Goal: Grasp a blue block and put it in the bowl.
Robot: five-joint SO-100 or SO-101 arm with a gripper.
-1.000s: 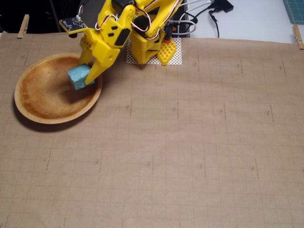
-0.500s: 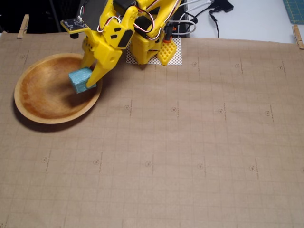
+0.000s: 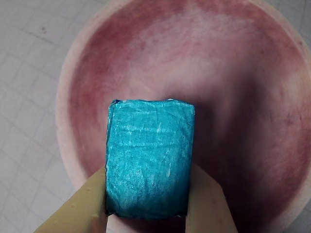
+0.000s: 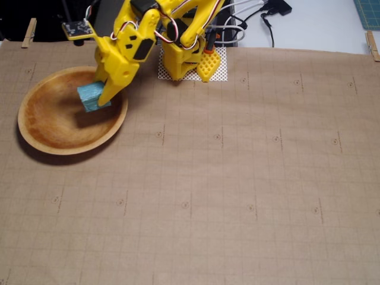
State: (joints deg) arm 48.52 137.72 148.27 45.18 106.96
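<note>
The blue block point(image 4: 89, 97) is a small teal foam-like piece held between the yellow fingers of my gripper point(image 4: 95, 98), which is shut on it. It hangs over the right part of the wooden bowl point(image 4: 41, 133), inside the rim. In the wrist view the blue block point(image 3: 149, 158) fills the centre, pinched at its lower sides by two yellow fingers point(image 3: 80, 206), with my gripper point(image 3: 146, 213) above the bowl's reddish inside point(image 3: 233, 97). I cannot tell whether the block touches the bowl's floor.
The arm's yellow base point(image 4: 184, 59) stands on a white mesh pad at the back of the brown gridded paper point(image 4: 237, 178). Black cables point(image 4: 261, 18) lie behind it. Wooden clothespins point(image 4: 28, 32) hold the paper's far corners.
The gripper has hardly moved, and the block is still over the bowl's right part. The grip on the block has stayed shut.
</note>
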